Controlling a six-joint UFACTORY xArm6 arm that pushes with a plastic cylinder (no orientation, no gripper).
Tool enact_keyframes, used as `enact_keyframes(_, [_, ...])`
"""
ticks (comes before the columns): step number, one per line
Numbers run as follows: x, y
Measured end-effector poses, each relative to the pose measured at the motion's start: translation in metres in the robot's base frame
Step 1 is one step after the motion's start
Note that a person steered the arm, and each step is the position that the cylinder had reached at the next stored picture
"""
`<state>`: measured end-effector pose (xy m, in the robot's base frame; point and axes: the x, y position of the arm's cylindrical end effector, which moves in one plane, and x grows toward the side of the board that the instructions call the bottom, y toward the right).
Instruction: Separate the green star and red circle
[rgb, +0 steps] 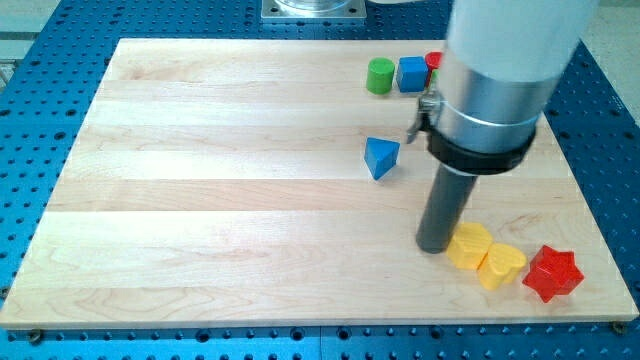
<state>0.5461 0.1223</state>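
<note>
A red block (433, 60) peeks out at the left edge of my arm near the view's top right; most of it is hidden and its shape cannot be made out. A sliver of the green star shows just below the red block; my arm covers the board just right of the red block. My tip (433, 248) rests on the board at the lower right, far below the red block. It stands against the left side of a yellow block (469, 245).
A green round block (379, 75) and a blue cube (412, 73) sit left of the red block. A blue triangle (381, 157) lies mid-board. A second yellow block (501, 266) and a red star (553, 273) lie right of my tip, near the board's lower right edge.
</note>
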Motion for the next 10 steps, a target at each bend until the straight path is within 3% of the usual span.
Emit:
enact_keyframes(4, [-0.01, -0.031])
enact_keyframes(6, [-0.061, -0.017])
enact_keyframes(9, [-0.119, 0.086])
enact_keyframes(10, [-0.178, 0.131])
